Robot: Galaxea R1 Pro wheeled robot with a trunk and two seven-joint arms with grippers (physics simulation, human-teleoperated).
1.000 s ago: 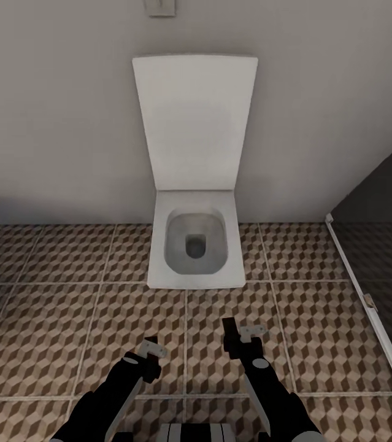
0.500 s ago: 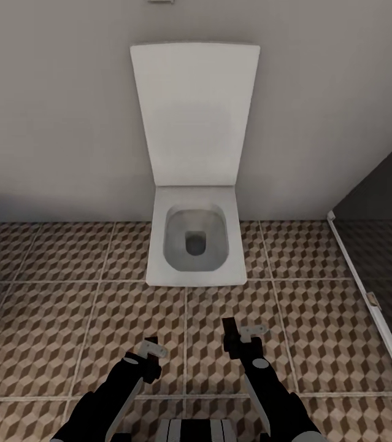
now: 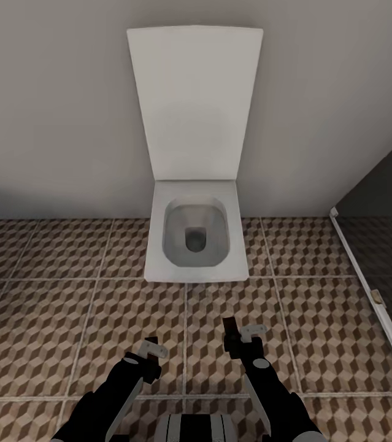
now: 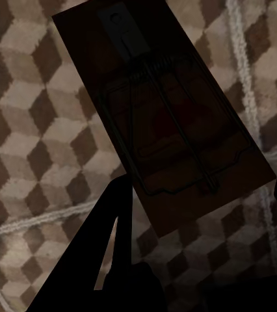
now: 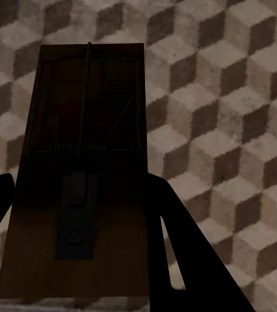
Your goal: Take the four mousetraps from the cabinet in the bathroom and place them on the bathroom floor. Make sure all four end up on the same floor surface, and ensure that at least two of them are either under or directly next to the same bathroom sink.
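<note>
Camera moved closer to square white toilet (image 3: 196, 236); arms unchanged. Two mousetraps seen: flat brown wooden board with dark wire, red mark (image 4: 168, 127) clasped in left hand (image 3: 153, 350); second mousetrap (image 5: 80, 175) clasped in right hand (image 3: 243, 334). Both above cube-patterned bathroom floor (image 3: 67, 319), pale grout lines

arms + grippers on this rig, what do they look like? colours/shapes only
Both arms are glossy black with rounded housings and pale grey panels running along the forearms. The left gripper and right gripper each have black bodies and fingers, and one light-grey plate with small bolt holes. A round grey cap sits on each wrist. No loose cables or lettering can be made out. In the wrist views the fingers show as dark silhouettes.
</note>
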